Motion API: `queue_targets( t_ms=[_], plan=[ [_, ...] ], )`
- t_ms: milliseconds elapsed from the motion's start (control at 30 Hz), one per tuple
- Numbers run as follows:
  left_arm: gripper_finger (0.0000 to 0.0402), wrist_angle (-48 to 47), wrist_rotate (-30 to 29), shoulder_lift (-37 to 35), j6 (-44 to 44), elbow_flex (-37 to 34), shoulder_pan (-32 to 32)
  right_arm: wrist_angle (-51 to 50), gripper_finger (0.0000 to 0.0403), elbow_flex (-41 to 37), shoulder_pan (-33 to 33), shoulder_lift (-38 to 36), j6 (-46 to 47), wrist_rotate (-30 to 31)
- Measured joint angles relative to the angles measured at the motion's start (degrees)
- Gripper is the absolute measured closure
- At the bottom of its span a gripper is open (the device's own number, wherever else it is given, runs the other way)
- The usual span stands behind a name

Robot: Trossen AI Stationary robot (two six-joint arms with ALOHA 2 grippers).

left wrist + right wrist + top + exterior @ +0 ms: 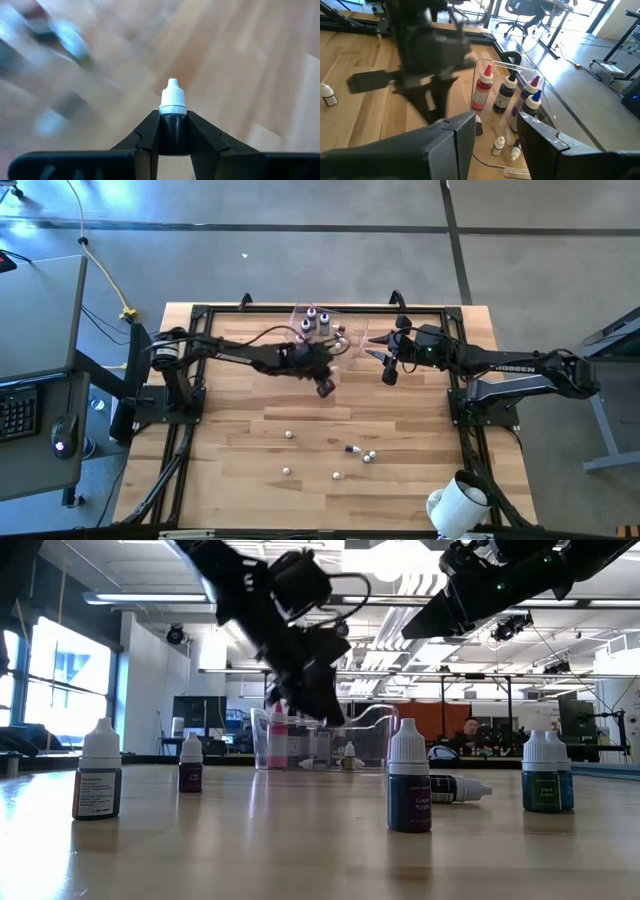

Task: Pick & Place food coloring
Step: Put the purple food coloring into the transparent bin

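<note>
The food coloring bottles are tiny, with white caps. Several stand scattered on the near half of the table (pixel 289 434) (pixel 369 456) (pixel 286 471), and one lies on its side (pixel 460 787). My left gripper (pixel 325 386) hangs above the table, just near of the clear tub (pixel 322 330), and is shut on one dark bottle (pixel 173 100). My right gripper (pixel 495 132) is open and empty. It hovers beside the tub's right end (pixel 372 354). Taller bottles (pixel 481 89) stand inside the tub. My left gripper pinches the dark body (pixel 173 131) of a small bottle between its two fingers. The white cap (pixel 173 95) sticks out past the fingertips. The bottle is lifted clear of the table.
A big white cylinder (pixel 458 502) lies at the near right corner. Black frame rails (pixel 190 410) (pixel 462 420) run along both sides of the table. More small bottles stand in the low view (pixel 98 772) (pixel 408 780) (pixel 546 772). A person (pixel 470 730) sits in the room behind.
</note>
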Motion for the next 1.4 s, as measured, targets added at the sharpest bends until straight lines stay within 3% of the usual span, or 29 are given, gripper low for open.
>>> queue_targets(
  t_ms=[133, 233, 333, 600, 1000, 1100, 1200, 1400],
  plan=[
    [0.0329, -6.21, -9.33, -0.19, 6.98, 7.57, 0.66, 0.11, 0.0265, 0.02, 0.00, 0.00, 0.02, 0.01],
    [0.0328, -10.03, -11.28, 0.67, 9.95, 12.33, 2.66, 0.13, 0.0265, 0.02, 0.00, 0.00, 0.02, 0.01],
    [0.0328, -14.39, -10.05, 1.13, 10.02, 14.52, 5.69, 0.13, 0.0265, 0.02, 0.00, 0.00, 0.99, -0.01],
    [0.0328, -14.96, -4.94, 5.52, 10.18, 14.72, 11.65, 0.14, 0.0265, 0.02, 0.00, 0.00, 1.33, -0.38],
    [0.0283, -13.10, -3.52, 9.64, 13.54, 14.99, 12.02, 0.17, 0.0265, 0.02, 0.01, 0.00, 1.33, -0.43],
    [0.0281, -16.65, -3.01, 8.77, 15.24, 17.37, 12.02, 0.17, 0.0265, 0.02, 0.02, 0.00, 1.33, -1.04],
    [0.0281, -22.31, -2.86, 7.92, 17.90, 23.33, 12.02, 0.15, 0.0265, 0.02, 0.02, 0.00, 0.47, -4.98],
    [0.0280, -43.48, 1.56, 7.63, 21.45, 40.85, 11.53, -0.07, 0.0265, 0.02, 0.20, 1.11, -0.70, -22.49]
  ],
)
